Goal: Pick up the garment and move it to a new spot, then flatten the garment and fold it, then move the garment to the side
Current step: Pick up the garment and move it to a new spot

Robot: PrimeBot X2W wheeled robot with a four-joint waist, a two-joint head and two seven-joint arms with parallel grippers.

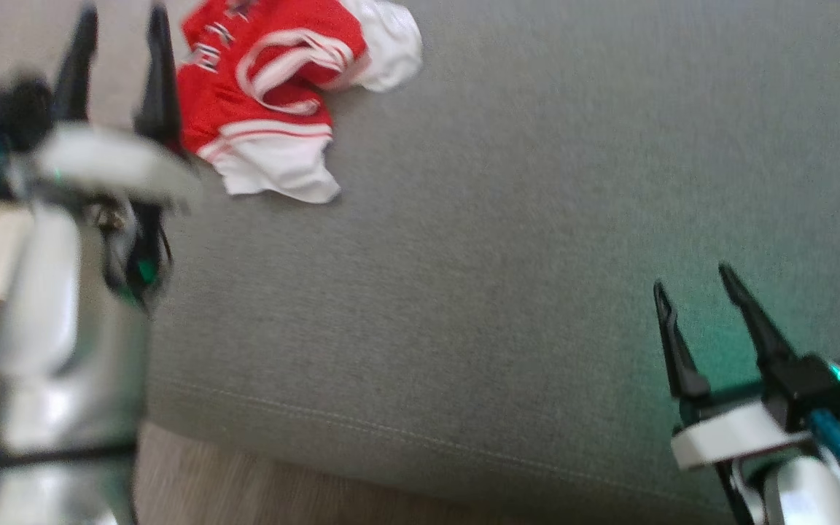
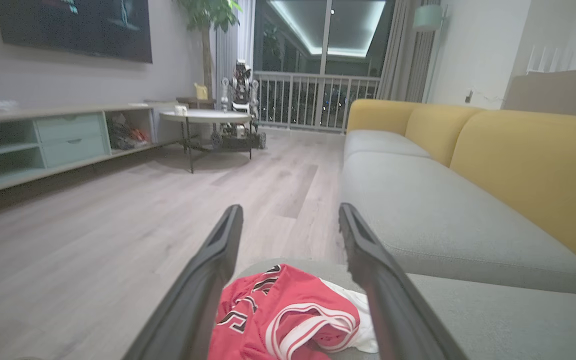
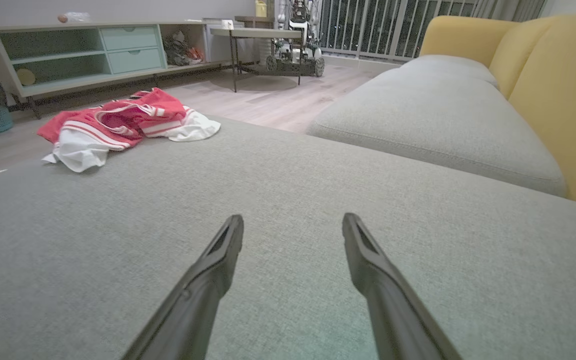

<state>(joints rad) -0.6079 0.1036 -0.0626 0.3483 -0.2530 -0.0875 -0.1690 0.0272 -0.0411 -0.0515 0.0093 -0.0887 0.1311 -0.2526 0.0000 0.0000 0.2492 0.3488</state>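
Observation:
The garment [image 1: 274,95] is a red and white jersey with black lettering, lying crumpled near the far left corner of the grey cushion [image 1: 507,240]. My left gripper [image 1: 122,16] is open, raised just to the left of the garment, not touching it. In the left wrist view the garment [image 2: 288,320] lies below and between the spread fingers [image 2: 218,260]. My right gripper [image 1: 693,281] is open at the lower right, over bare cushion, far from the garment. The right wrist view shows the garment [image 3: 128,125] at the far left and that gripper [image 3: 293,225] empty.
The grey cushion's front seam and edge [image 1: 362,430] run along the bottom, with wooden floor [image 2: 93,240] beyond. A yellow sofa back [image 2: 533,165] lies to the right. A round side table [image 2: 205,117], a low shelf unit [image 2: 43,145] and another wheeled robot [image 2: 238,115] stand across the room.

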